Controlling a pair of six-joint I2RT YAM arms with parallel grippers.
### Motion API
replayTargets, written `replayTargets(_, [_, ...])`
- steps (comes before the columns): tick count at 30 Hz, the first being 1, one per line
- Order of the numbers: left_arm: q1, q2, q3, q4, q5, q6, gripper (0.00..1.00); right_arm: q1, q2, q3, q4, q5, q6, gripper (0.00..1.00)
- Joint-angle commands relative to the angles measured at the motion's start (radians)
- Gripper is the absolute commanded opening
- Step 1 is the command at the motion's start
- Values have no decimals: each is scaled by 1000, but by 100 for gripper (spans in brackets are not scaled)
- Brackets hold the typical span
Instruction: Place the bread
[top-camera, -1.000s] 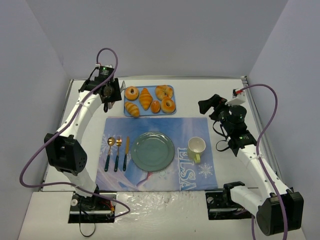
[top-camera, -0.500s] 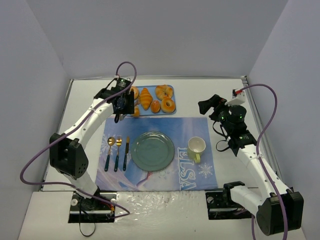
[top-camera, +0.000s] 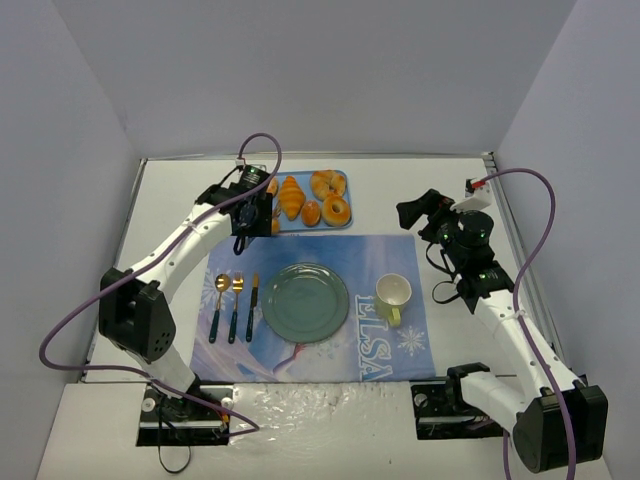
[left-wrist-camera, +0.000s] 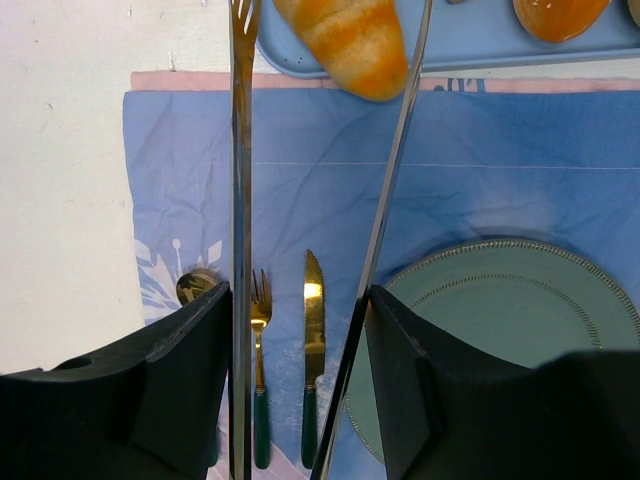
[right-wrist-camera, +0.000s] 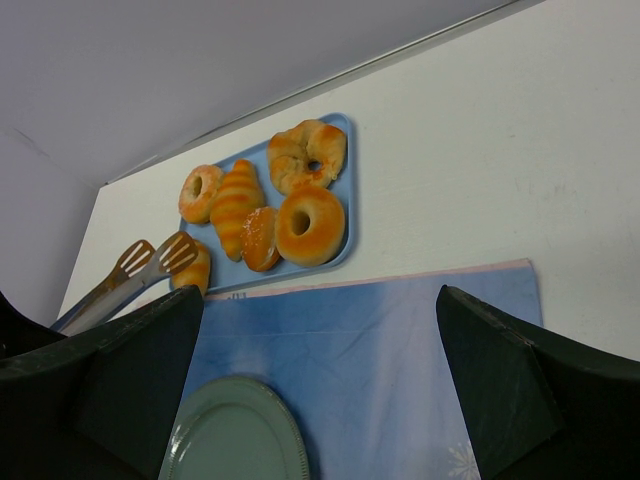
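The bread, a small golden ridged roll, lies in the front left corner of the blue tray. My left gripper hovers over that corner and covers most of the roll from above. It is shut on metal tongs, whose two arms stand apart with the bread showing between them. The right wrist view shows the slotted tong tips right by the bread; whether they touch it I cannot tell. The green plate sits bare on the mat. My right gripper is open, off to the right.
The tray also holds a larger croissant and ring doughnuts. On the blue placemat a spoon, fork and knife lie left of the plate, and a pale mug stands right of it.
My left arm has swung right from beside the tray's left end to over its front left corner, bringing the tongs around the bread. The right arm has not moved.
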Motion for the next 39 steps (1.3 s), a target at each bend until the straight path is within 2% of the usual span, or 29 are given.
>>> replayTargets(1, [-12,-42,8,37,-31,-20,48,8,-30,6,65,7,-6,100])
replayTargets(31, [-63,19,-46,58,-90,-63,47,9,-19,-5,76,-1,0,100])
replayTargets(36, [-67,25,-49,59,-93,-65,39,10,-19,-6,77,-2,2,100])
replayTargets(39, [-74,21,-52,56,-90,-69,30,9,-18,-6,77,-3,2,100])
